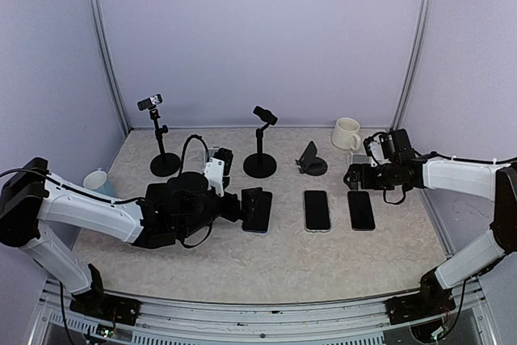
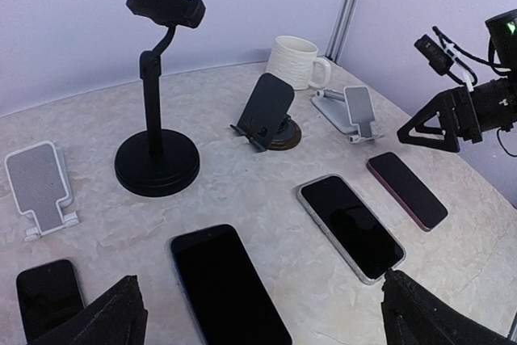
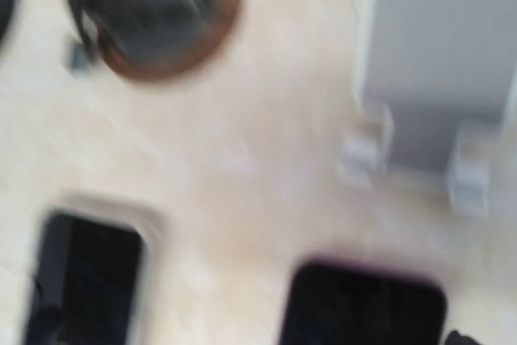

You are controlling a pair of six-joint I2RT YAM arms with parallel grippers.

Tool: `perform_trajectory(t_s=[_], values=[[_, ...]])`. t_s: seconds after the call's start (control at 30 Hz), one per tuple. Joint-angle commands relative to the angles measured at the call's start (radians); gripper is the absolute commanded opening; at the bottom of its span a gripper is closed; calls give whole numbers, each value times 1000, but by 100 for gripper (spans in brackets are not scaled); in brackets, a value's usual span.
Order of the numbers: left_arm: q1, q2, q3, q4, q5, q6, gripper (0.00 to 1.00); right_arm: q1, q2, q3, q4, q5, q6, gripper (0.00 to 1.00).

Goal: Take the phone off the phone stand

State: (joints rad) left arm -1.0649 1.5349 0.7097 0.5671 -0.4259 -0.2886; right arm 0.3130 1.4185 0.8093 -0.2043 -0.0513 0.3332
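Observation:
Three phones lie flat on the table: a dark one (image 1: 257,211), a silver-edged one (image 1: 317,210) and a purple-edged one (image 1: 360,210). My left gripper (image 1: 242,209) is open and empty, well above the table near the dark phone (image 2: 226,284). A fourth phone (image 2: 47,296) lies at the lower left beside an empty white stand (image 2: 40,183). My right gripper (image 1: 353,175) hovers open and empty over the second white stand (image 3: 440,62), which is empty, with the purple-edged phone (image 3: 363,305) just in front. The right wrist view is blurred.
Two tall black clamp stands (image 1: 165,147) (image 1: 260,147) stand at the back, and a dark wedge stand (image 1: 311,159) to their right holds nothing. A cream mug (image 1: 346,133) sits at the back right and a small cup (image 1: 97,179) at the left.

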Motion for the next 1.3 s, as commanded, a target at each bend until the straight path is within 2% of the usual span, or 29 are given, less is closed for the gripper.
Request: perform_trajectory(t_s=[0.0, 0.3, 0.57, 0.67, 0.97, 1.27], values=[[42, -86, 33, -89, 4, -7, 99, 11, -36, 80, 48, -43, -61, 100], [197, -250, 91, -352, 49, -9, 99, 11, -20, 177, 160, -163, -90, 100], [494, -387, 97, -517, 295, -75, 99, 11, 18, 145, 288, -263, -67, 100], [573, -421, 71, -547, 332, -75, 99, 11, 18, 98, 347, -298, -55, 100], [635, -444, 7, -609, 330, -72, 99, 11, -4, -75, 491, -356, -21, 100], [637, -439, -78, -543, 392, -129, 99, 11, -13, -152, 553, -382, -13, 100]])
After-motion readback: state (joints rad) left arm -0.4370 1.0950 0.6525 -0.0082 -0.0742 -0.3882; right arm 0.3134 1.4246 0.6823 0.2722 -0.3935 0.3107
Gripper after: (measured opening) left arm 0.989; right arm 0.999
